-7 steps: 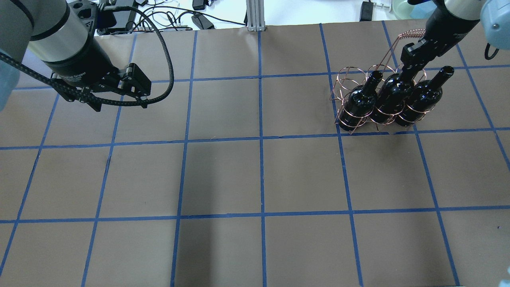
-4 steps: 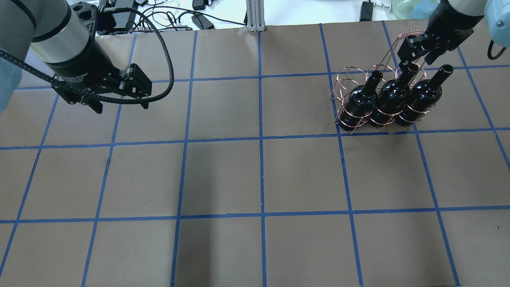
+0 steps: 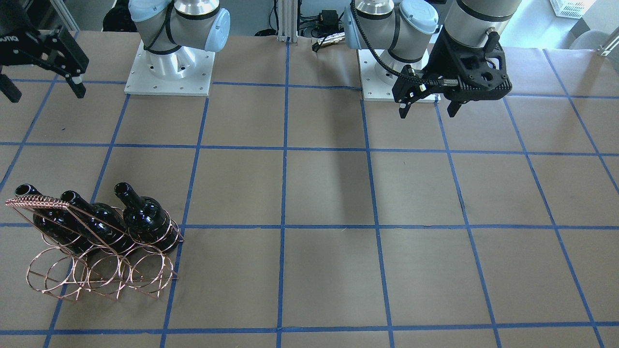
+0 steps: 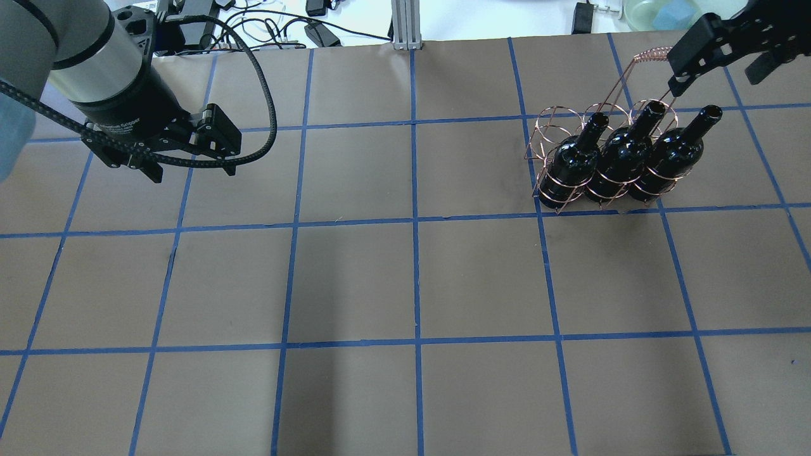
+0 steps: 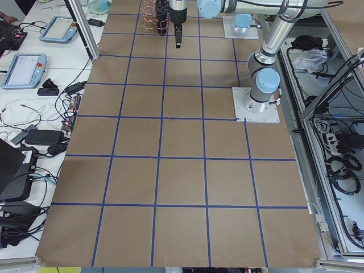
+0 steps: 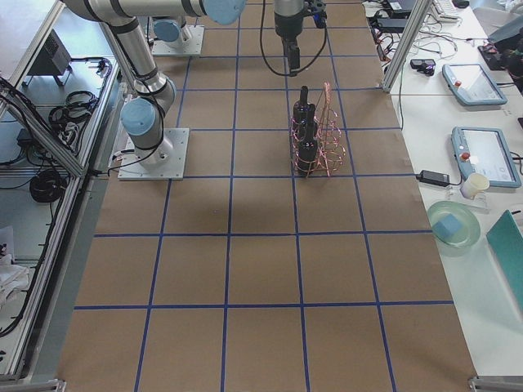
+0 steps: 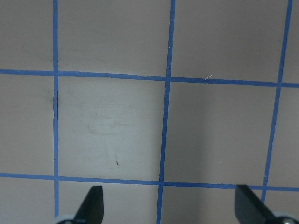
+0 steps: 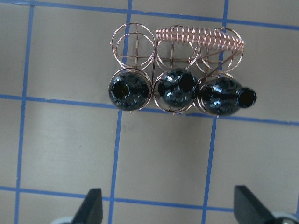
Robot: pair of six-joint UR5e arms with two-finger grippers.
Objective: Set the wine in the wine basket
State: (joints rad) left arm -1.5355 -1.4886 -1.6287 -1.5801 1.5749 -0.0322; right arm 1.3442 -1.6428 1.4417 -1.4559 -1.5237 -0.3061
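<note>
Three near-black wine bottles stand in the near row of the copper wire wine basket (image 4: 551, 126): left (image 4: 573, 161), middle (image 4: 624, 152), right (image 4: 678, 149). The far row of rings is empty. In the right wrist view I look down on the bottles (image 8: 175, 91) and the braided handle (image 8: 201, 37). My right gripper (image 4: 716, 79) is open and empty, raised above and behind the basket. It also shows in the front-facing view (image 3: 47, 94). My left gripper (image 4: 193, 170) is open and empty, far to the left over bare table.
The brown table (image 4: 412, 278) carries a blue tape grid. Cables and power bricks (image 4: 317, 31) lie beyond the far edge by an aluminium post (image 4: 405, 22). The two arm bases (image 3: 169, 67) stand at the robot's side of the table.
My right gripper has left the middle bottle's neck and moved up and away to the far right. The bottle stays in its ring. The left arm has barely moved.
</note>
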